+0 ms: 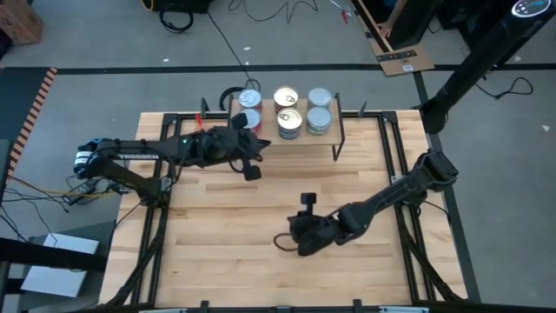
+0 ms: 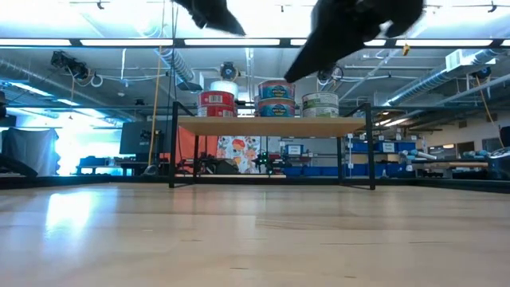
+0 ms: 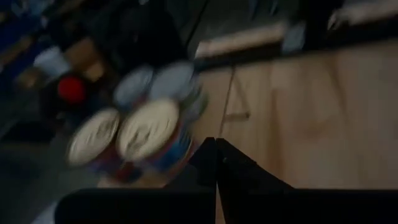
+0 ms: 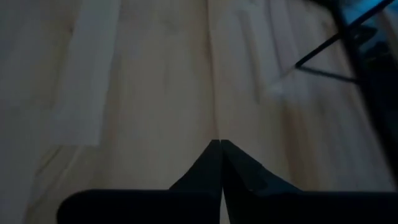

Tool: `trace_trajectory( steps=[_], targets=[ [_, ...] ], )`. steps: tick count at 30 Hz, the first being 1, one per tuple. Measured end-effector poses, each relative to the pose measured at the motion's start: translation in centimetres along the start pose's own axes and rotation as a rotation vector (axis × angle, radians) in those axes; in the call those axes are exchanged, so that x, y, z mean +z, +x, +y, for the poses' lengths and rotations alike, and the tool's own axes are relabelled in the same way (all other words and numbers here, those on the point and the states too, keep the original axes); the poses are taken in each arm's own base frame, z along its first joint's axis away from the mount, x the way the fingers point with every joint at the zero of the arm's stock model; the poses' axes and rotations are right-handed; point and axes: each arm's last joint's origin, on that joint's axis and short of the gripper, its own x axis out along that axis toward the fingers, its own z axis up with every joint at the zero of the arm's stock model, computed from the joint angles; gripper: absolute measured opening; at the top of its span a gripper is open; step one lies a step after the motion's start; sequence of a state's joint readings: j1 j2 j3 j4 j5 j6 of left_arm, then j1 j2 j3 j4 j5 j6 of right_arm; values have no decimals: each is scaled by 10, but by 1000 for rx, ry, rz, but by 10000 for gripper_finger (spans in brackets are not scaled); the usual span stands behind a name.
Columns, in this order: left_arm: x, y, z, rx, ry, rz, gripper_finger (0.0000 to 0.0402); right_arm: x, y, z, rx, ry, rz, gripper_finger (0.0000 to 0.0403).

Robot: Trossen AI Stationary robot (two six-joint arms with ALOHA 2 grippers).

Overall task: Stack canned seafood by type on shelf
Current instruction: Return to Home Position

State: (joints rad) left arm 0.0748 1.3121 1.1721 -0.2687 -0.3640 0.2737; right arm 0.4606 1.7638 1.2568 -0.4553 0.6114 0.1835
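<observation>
Several tins stand in stacks on the shelf point(image 1: 340, 113) at the table's far edge: red-sided ones point(image 1: 249, 108) on its left, gold-topped ones point(image 1: 287, 109) in the middle, bluish-topped ones point(image 1: 319, 109) on its right. The low view shows the shelf board point(image 2: 271, 126) with red tins point(image 2: 216, 102), blue-green tins point(image 2: 275, 97) and a pale-labelled stack point(image 2: 320, 104). My left gripper point(image 1: 259, 148) hangs shut just in front of the red tins; the gold-topped and bluish-topped ones appear blurred in its wrist view point(image 3: 146, 134). My right gripper point(image 1: 292, 229) is shut above the table's middle and holds nothing.
The slatted wooden tabletop point(image 1: 261, 209) stretches bare between shelf and near edge. Black frame rails run along the table's left and right sides point(image 1: 395, 156). Both arms show at the top of the low view, the left point(image 2: 215, 12) and the right point(image 2: 351, 24). Cables and a cardboard sheet lie on the floor beyond.
</observation>
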Motion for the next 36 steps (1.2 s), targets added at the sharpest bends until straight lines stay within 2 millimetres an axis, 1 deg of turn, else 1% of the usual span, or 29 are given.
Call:
trace_trajectory(
  steps=[2,4,8,12,13,14,16,17,19,22,23,25,27,29,31,33,34,35,36],
  targets=[
    [6,-2,-3,-30,-7,-68,7,4,3,-4,-5,-9,-21,16],
    [8,-1,-9,-51,-12,-155,6,6,6,-8,-3,-26,-33,11],
    [-3,-5,-17,-90,-23,-275,4,8,14,-15,33,-30,-58,6],
    [-27,-11,-23,-130,-31,-319,3,3,24,-23,71,-26,-113,4],
    [-37,-12,-25,-138,-28,-305,3,0,26,-26,76,-19,-125,4],
    [-46,-13,-27,-144,-29,-295,3,-2,26,-30,81,-4,-151,4],
    [-57,-19,-29,-141,-53,-330,3,-9,26,-37,85,13,-184,3],
    [-66,-22,-31,-144,-57,-331,2,-12,24,-40,84,25,-205,2],
    [-77,-28,-33,-141,-70,-366,2,-21,19,-47,79,43,-245,2],
    [-97,-38,-37,-155,-69,-376,2,-33,6,-58,70,70,-319,2],
    [-98,-42,-37,-153,-80,-408,2,-39,1,-62,69,78,-334,2],
    [-110,-49,-38,-163,-95,-416,3,-49,-7,-67,68,99,-378,2],
    [-113,-55,-38,-162,-110,-451,4,-63,-15,-72,68,109,-397,2],
    [-126,-58,-41,-177,-98,-421,4,-73,-23,-76,78,137,-439,2],
    [-129,-63,-41,-180,-106,-448,4,-86,-28,-80,79,146,-451,2],
    [-139,-67,-42,-187,-104,-444,4,-94,-34,-83,80,168,-490,2],
    [-139,-69,-42,-187,-109,-461,4,-102,-36,-85,79,170,-493,2],
    [-142,-72,-41,-185,-114,-475,4,-105,-38,-86,78,178,-508,2],
    [-149,-74,-42,-191,-108,-458,4,-107,-40,-87,79,195,-540,2]
  ],
)
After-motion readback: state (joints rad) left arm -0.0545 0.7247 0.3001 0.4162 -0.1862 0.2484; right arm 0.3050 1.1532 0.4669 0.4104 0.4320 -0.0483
